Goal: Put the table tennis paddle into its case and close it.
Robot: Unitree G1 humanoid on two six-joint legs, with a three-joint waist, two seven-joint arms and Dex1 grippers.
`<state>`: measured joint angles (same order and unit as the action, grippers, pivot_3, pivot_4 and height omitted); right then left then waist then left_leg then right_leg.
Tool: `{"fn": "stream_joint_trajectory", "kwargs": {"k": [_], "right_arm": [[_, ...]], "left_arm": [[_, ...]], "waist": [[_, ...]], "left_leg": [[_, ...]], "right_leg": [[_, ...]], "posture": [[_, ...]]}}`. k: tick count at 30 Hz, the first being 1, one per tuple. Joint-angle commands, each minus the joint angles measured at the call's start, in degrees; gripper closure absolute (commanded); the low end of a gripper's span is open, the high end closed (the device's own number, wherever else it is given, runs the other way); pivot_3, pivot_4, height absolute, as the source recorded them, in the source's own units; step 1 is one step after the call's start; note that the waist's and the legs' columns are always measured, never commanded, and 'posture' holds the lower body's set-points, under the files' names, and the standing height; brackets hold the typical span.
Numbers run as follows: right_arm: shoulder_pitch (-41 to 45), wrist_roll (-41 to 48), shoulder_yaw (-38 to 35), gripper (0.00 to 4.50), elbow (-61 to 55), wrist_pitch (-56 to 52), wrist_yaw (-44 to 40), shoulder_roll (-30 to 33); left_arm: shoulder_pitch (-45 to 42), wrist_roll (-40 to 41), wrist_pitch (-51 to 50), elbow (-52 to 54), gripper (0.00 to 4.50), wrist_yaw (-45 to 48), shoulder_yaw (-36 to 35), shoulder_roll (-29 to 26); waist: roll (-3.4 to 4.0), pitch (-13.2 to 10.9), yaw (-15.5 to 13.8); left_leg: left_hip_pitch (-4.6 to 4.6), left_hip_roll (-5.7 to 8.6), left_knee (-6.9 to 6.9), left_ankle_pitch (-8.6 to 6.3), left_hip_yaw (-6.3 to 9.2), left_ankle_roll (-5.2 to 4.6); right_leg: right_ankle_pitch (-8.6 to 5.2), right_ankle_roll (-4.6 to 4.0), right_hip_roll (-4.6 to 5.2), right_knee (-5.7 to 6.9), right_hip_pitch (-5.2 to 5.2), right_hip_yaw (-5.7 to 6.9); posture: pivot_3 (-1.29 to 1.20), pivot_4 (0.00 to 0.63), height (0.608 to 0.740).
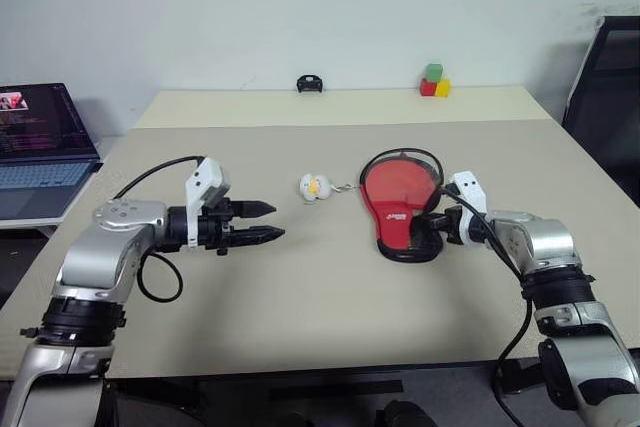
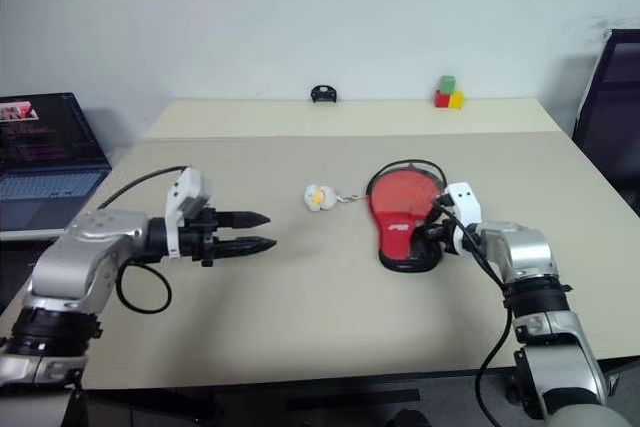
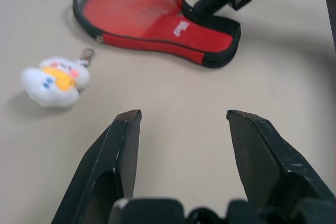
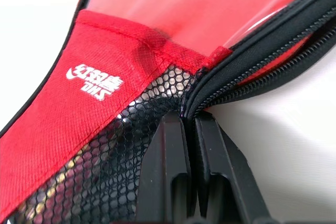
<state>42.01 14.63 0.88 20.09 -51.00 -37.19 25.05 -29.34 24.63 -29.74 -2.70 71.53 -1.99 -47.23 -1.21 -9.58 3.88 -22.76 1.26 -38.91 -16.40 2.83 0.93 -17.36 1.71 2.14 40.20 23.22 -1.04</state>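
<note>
Case (image 1: 400, 199) red side up on worktop (image 1: 330, 297), zipper rim parted. Right claw (image 4: 190, 121) at case's narrow end, pinched tight on zipper rim beside mesh pocket. Left claw (image 1: 268, 223) well apart from case, fingers spread, holding nothing.

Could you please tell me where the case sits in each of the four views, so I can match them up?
Left eye view: case right of centre on the table.
Right eye view: case, likewise.
Left wrist view: across the top.
Right wrist view: close-up, logo and mesh.
Shared landmark: the right claw at its handle end.
</note>
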Motion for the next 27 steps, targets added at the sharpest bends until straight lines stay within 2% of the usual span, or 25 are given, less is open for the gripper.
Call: {"fn": "stream_joint_trajectory", "kwargs": {"k": [1, 13, 21, 27], "right_arm": [[-0.4, 2.7, 1.7, 4.47, -7.0, -2.6, -1.0, -3.1], [-7.1, 6.0, 3.4, 4.47, -24.2, -12.9, 2.0, -7.8], [-14.8, 8.8, -4.6, 4.47, -41.2, -32.1, 12.4, -12.9], [-19.4, 9.4, -8.5, 4.47, -50.4, -40.9, 16.3, -16.9]], "left_arm": [[2.0, 0.8, 0.2, 4.8, 1.66, 1.0, -0.5, -1.7], [9.5, 1.9, -0.9, 11.3, 1.66, 2.6, -0.6, -4.4], [12.3, 4.0, -2.9, 15.5, 1.66, 3.0, -0.7, -5.6], [12.2, 4.7, -4.1, 17.0, 1.66, 3.3, 0.9, -5.0]], "waist": [[0.01, 0.0, 0.1], [0.04, 0.0, -0.7], [0.04, 0.0, -1.1], [0.04, 0.0, -1.5]], "left_leg": [[0.0, 0.0, 0.0, 0.0, 0.0, 0.0], [-0.11, 0.01, 0.03, -0.01, 0.08, 0.0], [-0.13, 0.01, 0.09, -0.01, 0.12, 0.0], [-0.11, 0.03, 0.09, -0.01, 0.13, -0.01]], "right_leg": [[0.0, 0.0, 0.0, 0.0, 0.0, 0.0], [0.0, 0.0, 0.02, -0.15, 0.02, 0.07], [0.0, 0.0, 0.02, -0.21, 0.02, 0.07], [-0.01, 0.0, 0.03, -0.2, 0.0, 0.09]], "posture": [[0.0, 0.15, 0.74], [0.0, 0.15, 0.74], [0.0, 0.15, 0.74], [0.0, 0.15, 0.74]]}}
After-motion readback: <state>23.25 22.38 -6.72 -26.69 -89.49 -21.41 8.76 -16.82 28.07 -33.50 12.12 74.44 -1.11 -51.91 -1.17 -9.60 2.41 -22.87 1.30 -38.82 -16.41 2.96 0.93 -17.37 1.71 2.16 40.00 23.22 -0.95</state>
